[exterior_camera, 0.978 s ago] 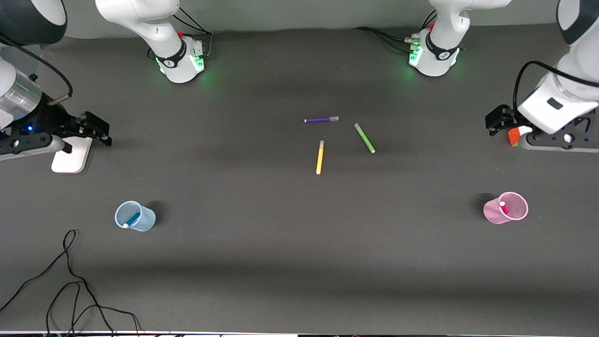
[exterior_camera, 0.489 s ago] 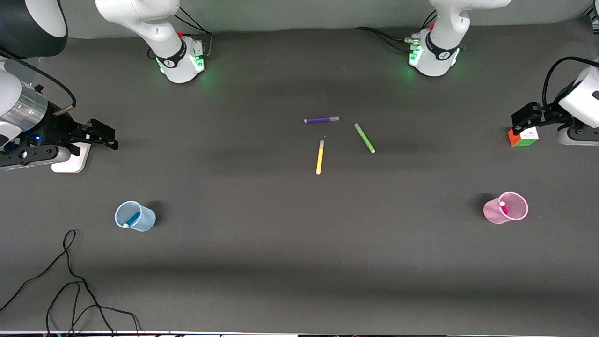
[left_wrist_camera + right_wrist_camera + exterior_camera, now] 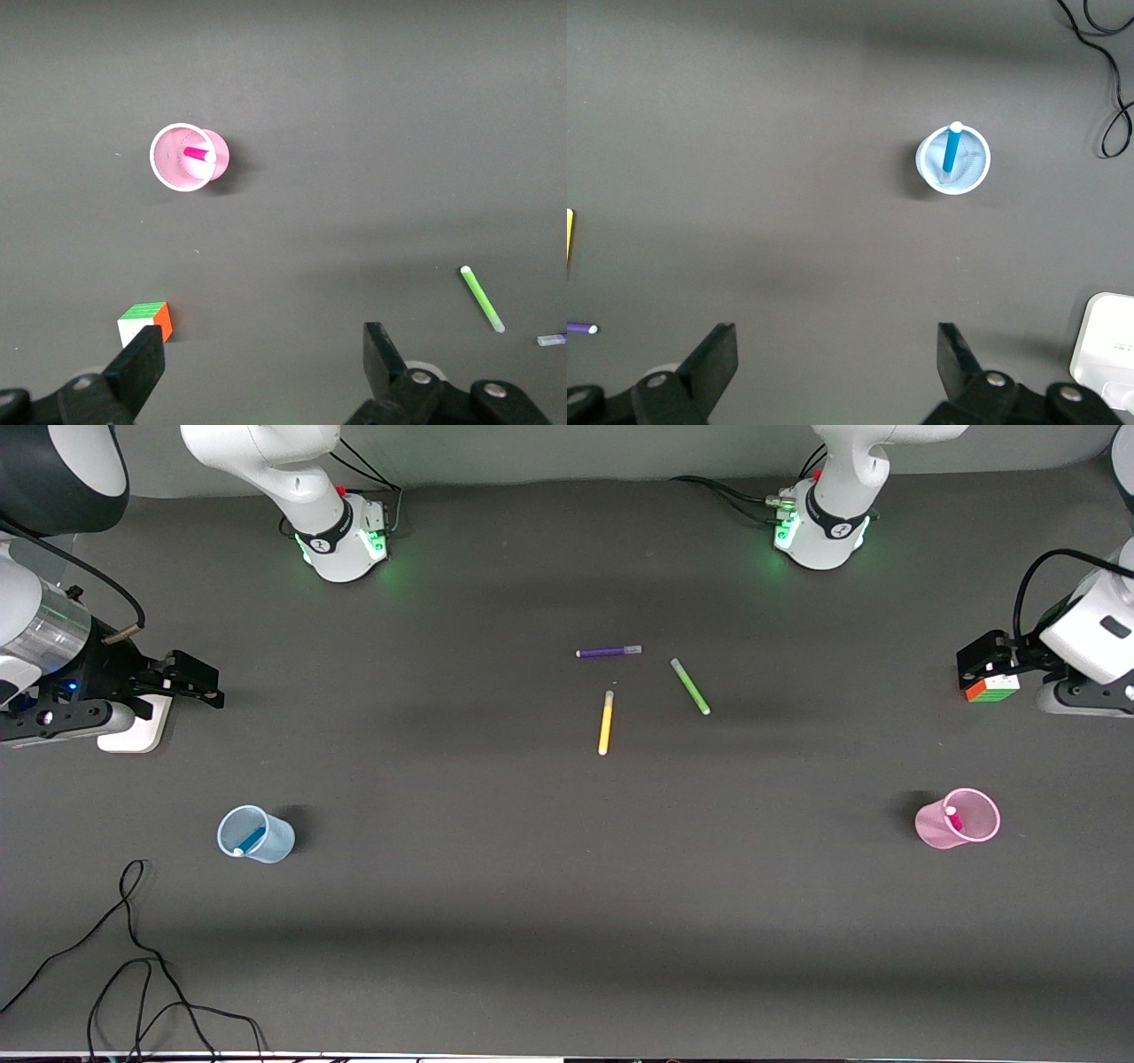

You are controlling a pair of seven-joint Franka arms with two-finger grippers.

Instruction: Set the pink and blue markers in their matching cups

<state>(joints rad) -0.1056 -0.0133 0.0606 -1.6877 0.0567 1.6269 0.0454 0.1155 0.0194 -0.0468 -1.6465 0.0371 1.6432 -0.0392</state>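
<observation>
The pink marker (image 3: 952,817) stands inside the pale pink cup (image 3: 966,825) toward the left arm's end of the table; both show in the left wrist view, marker (image 3: 197,154) in cup (image 3: 170,168). The blue marker (image 3: 249,840) leans inside the pale blue cup (image 3: 266,841) toward the right arm's end; the right wrist view shows marker (image 3: 951,149) and cup (image 3: 970,164). My left gripper (image 3: 979,662) is open and empty, up in the air over the colour cube. My right gripper (image 3: 197,680) is open and empty, over the white block.
A purple marker (image 3: 608,652), a green marker (image 3: 689,685) and a yellow marker (image 3: 606,723) lie mid-table. A colour cube (image 3: 992,688) sits by the left gripper. A white block (image 3: 137,730) lies under the right gripper. A black cable (image 3: 133,965) loops near the front camera.
The left arm drew back slightly toward its end of the table a second ago; in the last half second the left gripper shifted slightly over the cube. The markers and cups have not moved.
</observation>
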